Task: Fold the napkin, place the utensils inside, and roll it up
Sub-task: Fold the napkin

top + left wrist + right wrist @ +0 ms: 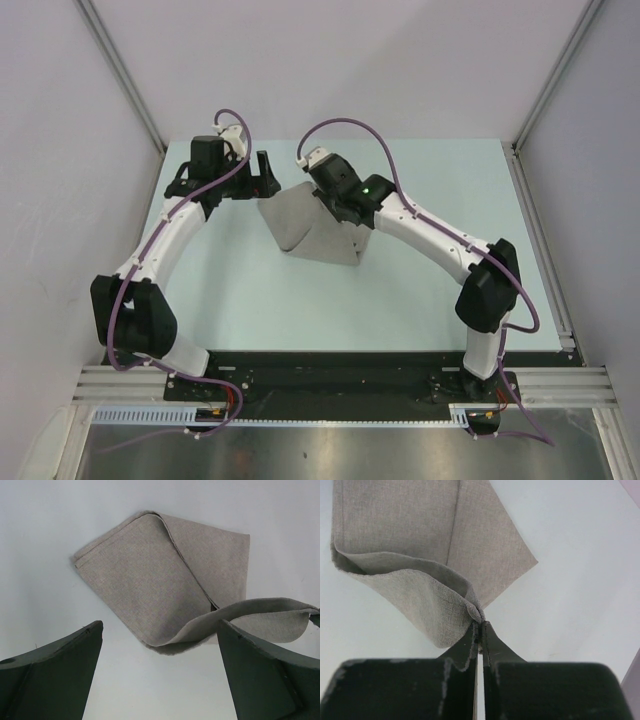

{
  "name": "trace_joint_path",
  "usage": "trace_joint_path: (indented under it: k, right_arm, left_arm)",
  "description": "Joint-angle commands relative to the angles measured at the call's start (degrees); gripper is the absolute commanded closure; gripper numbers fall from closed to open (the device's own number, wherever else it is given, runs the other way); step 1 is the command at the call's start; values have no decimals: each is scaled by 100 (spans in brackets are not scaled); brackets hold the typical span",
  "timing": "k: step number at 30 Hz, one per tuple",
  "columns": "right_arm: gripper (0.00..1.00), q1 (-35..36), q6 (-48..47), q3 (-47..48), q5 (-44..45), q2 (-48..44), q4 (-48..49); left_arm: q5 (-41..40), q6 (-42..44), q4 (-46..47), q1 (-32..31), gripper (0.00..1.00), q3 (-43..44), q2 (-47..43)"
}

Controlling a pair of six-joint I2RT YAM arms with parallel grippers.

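Note:
The grey-beige napkin (312,228) lies partly folded on the pale table at the middle back. My right gripper (480,623) is shut on one of its corners and holds that flap raised off the cloth below. In the left wrist view the napkin (150,575) shows a lower layer lying flat, and the lifted flap (270,614) arches off to the right. My left gripper (160,647) stands open just short of the cloth's near edge, with the napkin's near corner showing between its fingertips (60,675). In the top view it (258,182) sits at the napkin's left corner. The utensils are out of view.
The pale blue table (420,290) is boxed in by white walls on the left, back and right. A metal rail (545,260) runs along its right side. The arm bases stand on a dark strip (330,375) at the near edge.

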Motion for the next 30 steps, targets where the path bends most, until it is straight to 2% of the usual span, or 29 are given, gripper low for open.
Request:
trace_joint_path:
  k: [1, 10, 17, 30]
  right_arm:
    - [100, -53, 97, 416, 337, -202, -153]
    - [100, -387, -62, 706, 153, -9, -119]
    - [100, -791, -114, 566, -76, 255, 101]
    - [100, -1538, -334, 495, -1201, 1124, 760]
  left_arm:
    - [117, -95, 107, 40, 0, 105, -205]
    - [134, -95, 115, 75, 0, 114, -293]
    - [108, -87, 107, 119, 0, 114, -311]
    - [99, -95, 107, 137, 0, 114, -267]
